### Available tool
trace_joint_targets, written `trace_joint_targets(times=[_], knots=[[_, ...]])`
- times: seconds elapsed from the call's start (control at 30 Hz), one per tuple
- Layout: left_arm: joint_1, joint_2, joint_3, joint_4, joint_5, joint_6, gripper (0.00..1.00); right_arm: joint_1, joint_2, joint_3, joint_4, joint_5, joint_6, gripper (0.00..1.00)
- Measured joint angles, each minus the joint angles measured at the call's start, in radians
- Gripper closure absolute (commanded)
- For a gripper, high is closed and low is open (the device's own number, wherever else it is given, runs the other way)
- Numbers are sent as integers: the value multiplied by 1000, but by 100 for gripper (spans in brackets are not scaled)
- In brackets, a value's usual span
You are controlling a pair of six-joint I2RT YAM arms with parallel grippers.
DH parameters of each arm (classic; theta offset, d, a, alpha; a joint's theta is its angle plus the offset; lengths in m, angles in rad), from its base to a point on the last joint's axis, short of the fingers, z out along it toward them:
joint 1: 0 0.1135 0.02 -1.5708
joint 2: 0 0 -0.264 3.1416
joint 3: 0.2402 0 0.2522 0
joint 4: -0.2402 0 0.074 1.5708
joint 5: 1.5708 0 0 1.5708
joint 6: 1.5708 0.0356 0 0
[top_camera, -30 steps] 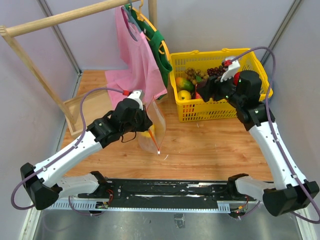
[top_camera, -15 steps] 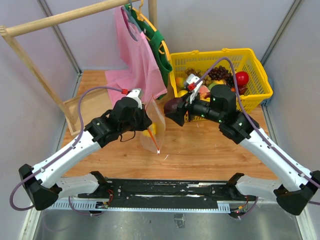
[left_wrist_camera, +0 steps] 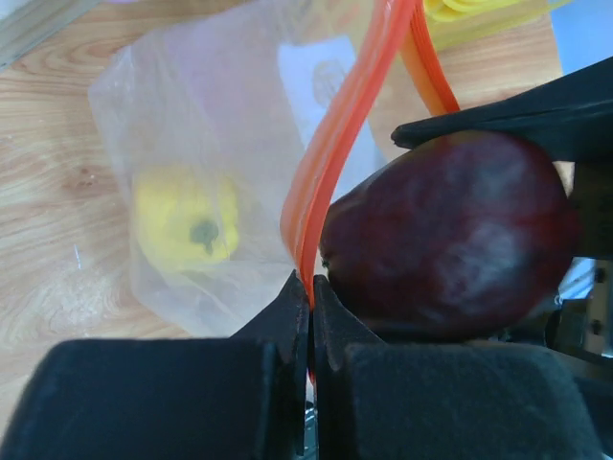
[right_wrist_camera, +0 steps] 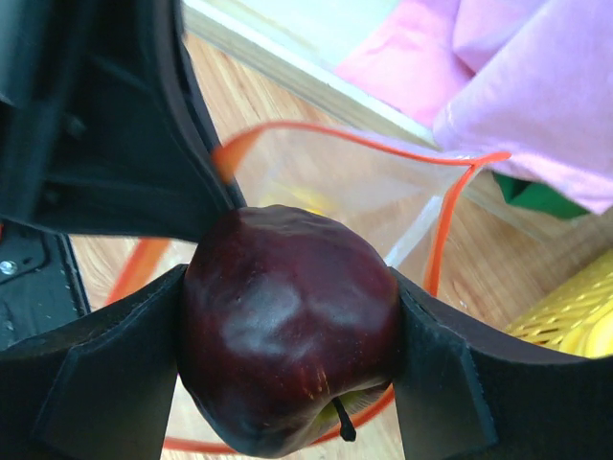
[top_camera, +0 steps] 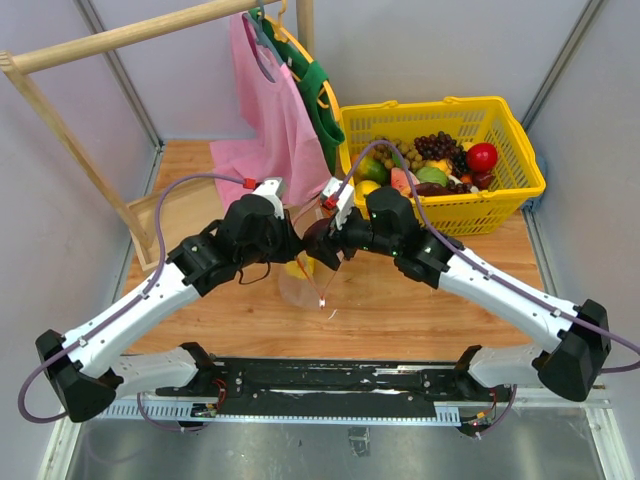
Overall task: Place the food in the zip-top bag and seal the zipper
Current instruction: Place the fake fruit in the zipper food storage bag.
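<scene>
The clear zip-top bag point(top_camera: 300, 288) stands on the wooden table, and a yellow pepper point(left_wrist_camera: 187, 216) lies inside it. My left gripper point(left_wrist_camera: 311, 283) is shut on the red-orange zipper point(left_wrist_camera: 345, 144) at the bag's upper edge and holds the mouth up. My right gripper point(right_wrist_camera: 287, 335) is shut on a dark red apple point(right_wrist_camera: 287, 326), one black finger point(right_wrist_camera: 86, 374) on each side. The apple point(left_wrist_camera: 450, 249) hangs right beside the left fingers, over the open mouth ringed by the zipper point(right_wrist_camera: 450, 220). In the top view both grippers point(top_camera: 290, 243) point(top_camera: 320, 247) meet above the bag.
A yellow basket point(top_camera: 500, 205) at the back right holds grapes, a red fruit and other produce. A pink garment point(top_camera: 275, 120) and a green garment hang from a wooden rack point(top_camera: 120, 35). A shallow wooden tray point(top_camera: 165, 215) lies left.
My right arm swung left from the basket to the bag's mouth, carrying the dark red apple. The left gripper kept its hold on the zipper edge and barely moved.
</scene>
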Motion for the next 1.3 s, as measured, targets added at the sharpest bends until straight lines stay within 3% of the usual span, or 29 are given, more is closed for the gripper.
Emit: trace_joint_targets(times=[0.3, 0.43, 0.7, 0.97, 1.3], knots=[[5, -19, -1, -5, 6, -1, 100, 0, 39, -92, 40, 56, -63, 74], [5, -34, -1, -5, 9, -6, 100, 1, 39, -134, 74, 4, -87, 63], [5, -36, -9, 1, 12, -19, 100, 1, 34, -162, 100, -139, -139, 27], [5, -39, -25, 15, 15, -23, 100, 1, 10, -163, 76, -183, -167, 11], [5, -70, -85, 49, 15, -26, 100, 1, -91, -113, -53, -129, -142, 12]])
